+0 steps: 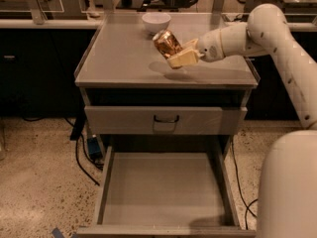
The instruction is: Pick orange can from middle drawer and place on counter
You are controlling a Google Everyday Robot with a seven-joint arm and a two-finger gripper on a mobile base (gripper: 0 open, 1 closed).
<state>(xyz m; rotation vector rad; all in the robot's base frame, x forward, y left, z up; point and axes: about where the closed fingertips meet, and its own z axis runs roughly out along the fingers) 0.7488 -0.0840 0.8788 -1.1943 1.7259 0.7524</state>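
The orange can [167,43] is tilted in the air just above the counter [119,58], near its middle right. My gripper [179,54] is shut on the orange can, its cream fingers [184,58] reaching in from the right on the white arm. The can's shadow falls on the counter beneath it. The middle drawer [163,192] is pulled fully open below, and its bare grey floor holds nothing.
A white bowl [156,22] stands at the back of the counter, just behind the can. The closed upper drawer front with a black loop handle [165,119] sits under the counter. Cables [81,157] lie on the speckled floor at the left. My white base [290,187] fills the lower right.
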